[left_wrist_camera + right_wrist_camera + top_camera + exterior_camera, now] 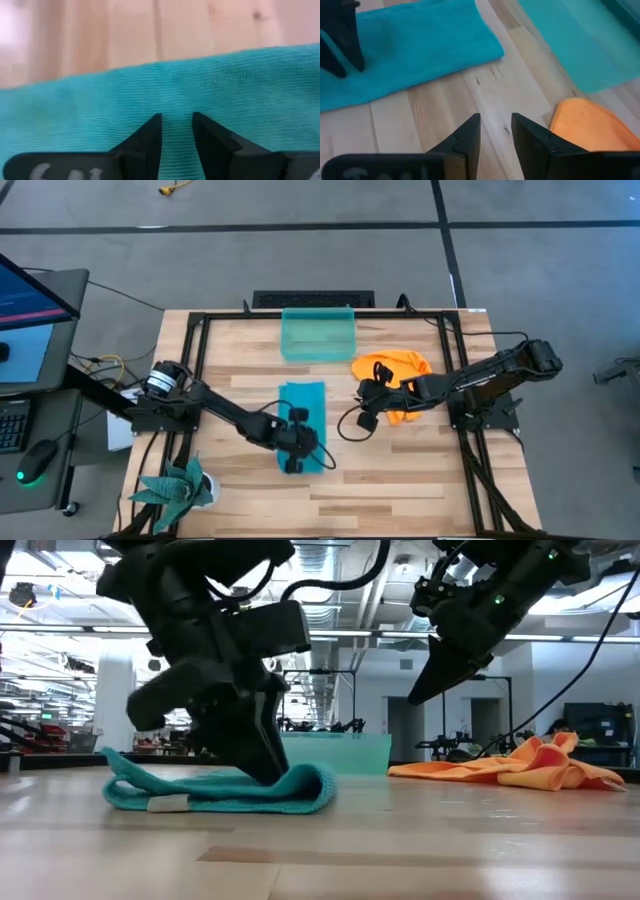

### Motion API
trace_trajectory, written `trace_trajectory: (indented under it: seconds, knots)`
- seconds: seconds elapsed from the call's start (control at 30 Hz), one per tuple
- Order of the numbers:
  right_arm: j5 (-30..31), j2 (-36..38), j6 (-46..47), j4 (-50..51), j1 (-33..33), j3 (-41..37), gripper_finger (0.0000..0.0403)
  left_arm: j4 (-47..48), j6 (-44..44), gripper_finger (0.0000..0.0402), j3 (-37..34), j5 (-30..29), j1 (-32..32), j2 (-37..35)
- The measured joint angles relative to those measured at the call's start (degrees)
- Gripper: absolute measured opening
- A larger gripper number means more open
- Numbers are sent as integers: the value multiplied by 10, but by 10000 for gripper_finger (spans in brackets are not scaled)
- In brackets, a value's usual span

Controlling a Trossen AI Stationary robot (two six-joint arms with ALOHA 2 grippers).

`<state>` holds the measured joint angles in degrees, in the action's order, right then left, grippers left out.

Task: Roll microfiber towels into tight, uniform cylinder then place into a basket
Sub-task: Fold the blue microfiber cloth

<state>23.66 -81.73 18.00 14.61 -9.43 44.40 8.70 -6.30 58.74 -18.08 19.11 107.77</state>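
Observation:
The teal towel lies on the table as a long folded strip running far to near; in the low view its end shows doubled layers with a rounded fold. My left gripper stands on its near part, fingers close together. The orange towel lies crumpled at the right. My right gripper hangs half open and empty above the bare wood between the two towels, clear of the table in the low view. The teal basket stands at the far edge. My left gripper presses its nearly closed fingertips down on the top layer of the teal towel, near the strip's near end. The fingers come from above, slanting down. The cloth lies flat on the table under them; no fold rises between the fingers.
A green spiky plant in a white pot stands at the table's near left corner. A black frame rail runs around the table. Bare wood lies near the front edge.

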Motion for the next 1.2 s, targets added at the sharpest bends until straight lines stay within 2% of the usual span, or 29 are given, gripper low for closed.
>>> trace_trajectory:
  seconds: [0.1,0.27,0.5,0.6,0.9,1.07,1.2]
  knots:
    - [0,0,0,0,0,0,134,66,-4,102,38,-53,5,0]
    - [0,0,0,-1,-4,0,134,229,-69,102,107,-93,23,0]
    - [-10,0,-18,-24,-36,0,134,368,-162,102,154,-176,92,-1]
    - [-11,0,-38,-65,-63,0,134,394,-199,102,153,-183,135,-1]
    - [-12,0,-185,-261,-141,0,133,458,-255,102,172,-201,260,-1]
    - [-12,0,-281,-341,-180,0,134,457,-246,102,185,-219,290,-2]
    - [-13,0,-315,-340,-199,0,134,436,-226,102,183,-215,286,1]
